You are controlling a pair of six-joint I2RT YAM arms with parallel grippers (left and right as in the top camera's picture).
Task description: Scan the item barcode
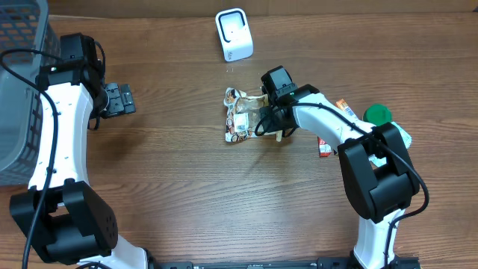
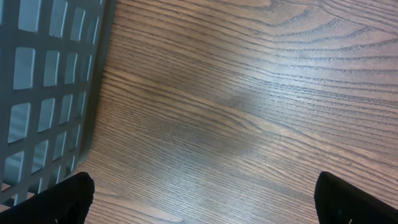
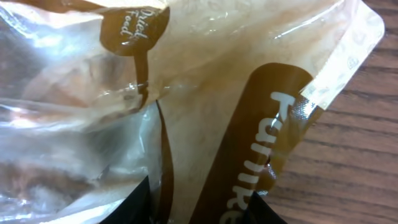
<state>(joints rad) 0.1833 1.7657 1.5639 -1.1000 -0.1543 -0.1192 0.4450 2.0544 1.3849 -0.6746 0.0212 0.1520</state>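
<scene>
One crinkly plastic pouch (image 1: 243, 116) on wood-grain table (image 1: 224, 202)

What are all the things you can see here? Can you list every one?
snack bag: one, see-through with brown and cream print, middle of the table
scanner: one, white, far side of the table, beyond the bag
basket: one, grey, left edge
small packets: count unclear, red and orange, partly hidden under the right arm
round thing: one, green, right side by the arm
table: one, brown wood, under everything
left arm: one, white and black, by the basket
left fingers: two, black, wide apart over bare wood
right arm: one, white and black, reaching to the bag
right fingers: two, black, on either side of the bag's edge
</scene>
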